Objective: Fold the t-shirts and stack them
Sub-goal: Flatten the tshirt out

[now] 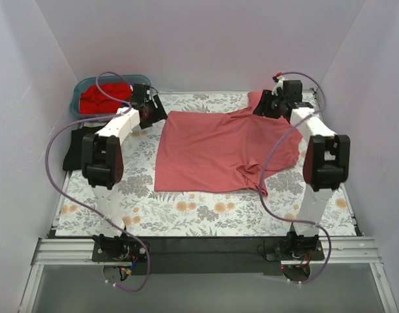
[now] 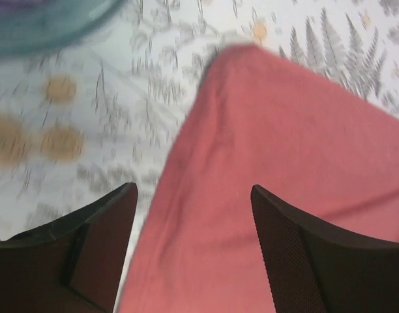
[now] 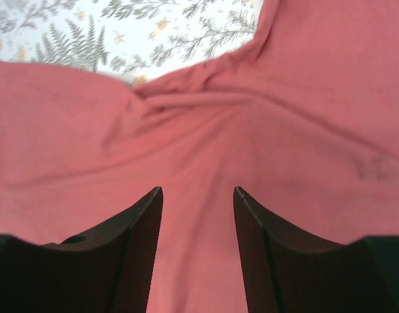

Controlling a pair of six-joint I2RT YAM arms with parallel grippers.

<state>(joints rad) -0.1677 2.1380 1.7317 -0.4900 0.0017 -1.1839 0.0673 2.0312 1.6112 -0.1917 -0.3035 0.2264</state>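
We find the salmon-pink t-shirt spread mostly flat at the centre of the floral table cover. One sleeve is bunched toward the near right, and the far right part of the shirt runs up under the right arm.

The left gripper is positioned over the far left corner of this shirt. Its jaws stand wide apart, one finger above the cover and the other above the cloth, with the shirt's edge running between them. They have hold of nothing.

The right gripper is positioned over the far right part of the shirt, just short of a wrinkled fold. Its jaws are parted by a moderate gap, with only flat cloth beneath, and nothing is gripped. Neither gripper's fingertips touch the cloth.

The red t-shirts lie in a teal basin at the far left corner. The black t-shirt lies at the left edge of the table, partly hidden by the left arm.
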